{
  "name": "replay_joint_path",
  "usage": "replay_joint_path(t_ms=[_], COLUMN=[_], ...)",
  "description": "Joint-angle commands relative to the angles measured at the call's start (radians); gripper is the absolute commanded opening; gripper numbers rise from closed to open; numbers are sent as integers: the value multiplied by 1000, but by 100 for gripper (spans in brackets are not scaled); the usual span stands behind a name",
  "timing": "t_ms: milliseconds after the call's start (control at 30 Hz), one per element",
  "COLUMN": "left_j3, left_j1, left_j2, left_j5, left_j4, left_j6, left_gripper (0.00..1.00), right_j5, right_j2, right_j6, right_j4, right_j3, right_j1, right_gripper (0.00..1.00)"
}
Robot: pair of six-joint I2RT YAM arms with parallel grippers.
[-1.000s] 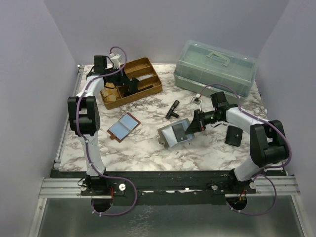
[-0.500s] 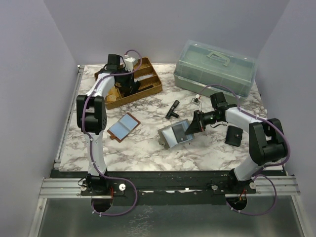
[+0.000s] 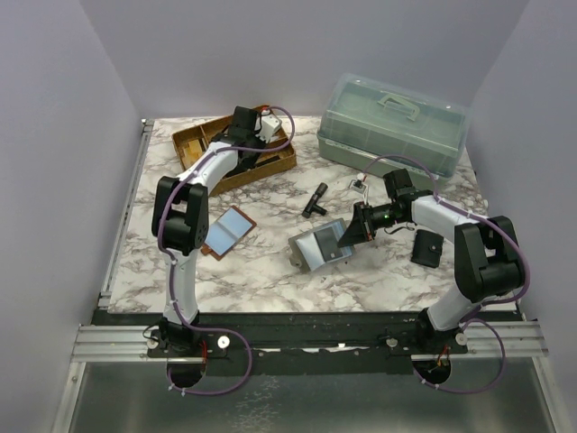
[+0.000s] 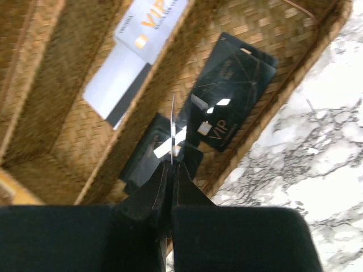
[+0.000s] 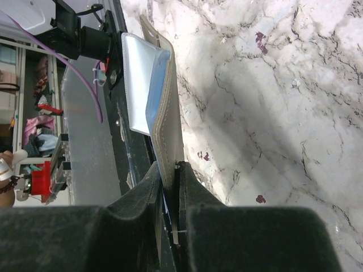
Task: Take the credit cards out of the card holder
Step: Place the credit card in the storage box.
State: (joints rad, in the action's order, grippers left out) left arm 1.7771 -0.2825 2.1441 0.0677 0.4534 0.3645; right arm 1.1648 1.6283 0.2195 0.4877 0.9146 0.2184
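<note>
My left gripper (image 3: pixel 245 153) hangs over the woven tray (image 3: pixel 187 142) at the back left. In the left wrist view it (image 4: pixel 171 164) is shut on a thin card (image 4: pixel 172 127) seen edge-on, above black VIP cards (image 4: pixel 232 96) and a white and blue card (image 4: pixel 130 51) lying in the tray. My right gripper (image 3: pixel 354 227) is shut on the edge of a grey card holder (image 3: pixel 320 245) above the table. The right wrist view shows this holder (image 5: pixel 169 113) open, with light-blue pockets inside. A brown card holder (image 3: pixel 225 233) lies spread open, showing light-blue pockets.
A green lidded toolbox (image 3: pixel 392 122) stands at the back right. A small black tool (image 3: pixel 315 198) lies mid-table. A black pouch (image 3: pixel 426 248) lies by the right arm. Side walls enclose the marble table (image 3: pixel 261 271).
My left arm has swung right, from the tray's far left corner to over its right half, still shut on the thin card. The right arm and grey holder have not moved.
</note>
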Motion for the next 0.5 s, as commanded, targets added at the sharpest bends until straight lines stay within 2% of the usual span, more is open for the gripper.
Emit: replay_joint_path(t_ms=[0,333,467], left_j3=[-43,-100,-96], left_j1=[-21,-71,-88], left_j2=[-73,-47,-14], left_j5=[-188,-284,-322], left_j4=[-82,-129,-148], left_j6=[74,235,262], left_gripper=[0,0,11], right_j5=[8,4,5], right_j2=[2,-2,-2], right_j6=[18,18,18], right_j4=[15,14,15], right_j3=[13,13,13], right_j1=[-4,-4,-4], right_gripper=[0,1,1])
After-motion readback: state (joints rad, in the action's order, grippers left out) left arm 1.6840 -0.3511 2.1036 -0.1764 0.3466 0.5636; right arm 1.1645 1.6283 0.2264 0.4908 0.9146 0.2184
